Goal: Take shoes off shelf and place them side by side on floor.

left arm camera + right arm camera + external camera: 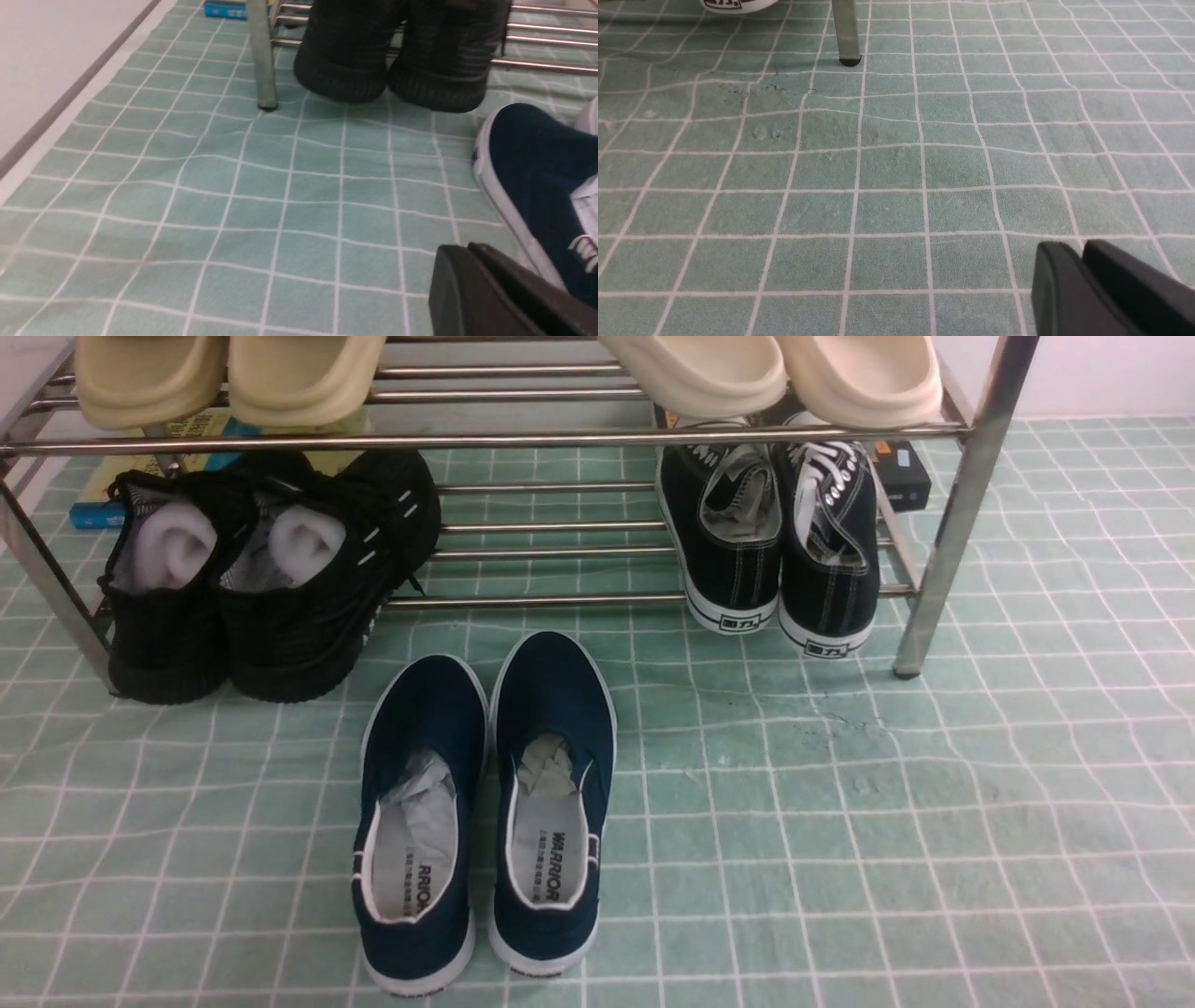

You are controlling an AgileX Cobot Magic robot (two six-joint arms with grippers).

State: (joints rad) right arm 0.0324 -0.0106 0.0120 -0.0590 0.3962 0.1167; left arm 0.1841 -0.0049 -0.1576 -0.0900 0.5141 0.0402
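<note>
Apparently I've got the navy shoes [546, 793] side by side on the floor [747, 859] as a finished pair, so my left fingers [457, 247] are closed, and my right fingers [1069, 245] are barely parted, both holding nothing.

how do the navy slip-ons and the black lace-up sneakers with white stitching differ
The navy slip-ons have no laces, while the black sneakers have white ones.
The slip-ons lie on the floor; the sneakers rest on the rack's lower tier.
The slip-ons' toes and openings show fully, whereas the sneakers' toes are partly hidden by the upper tier.
Both pairs have white soles.
</note>
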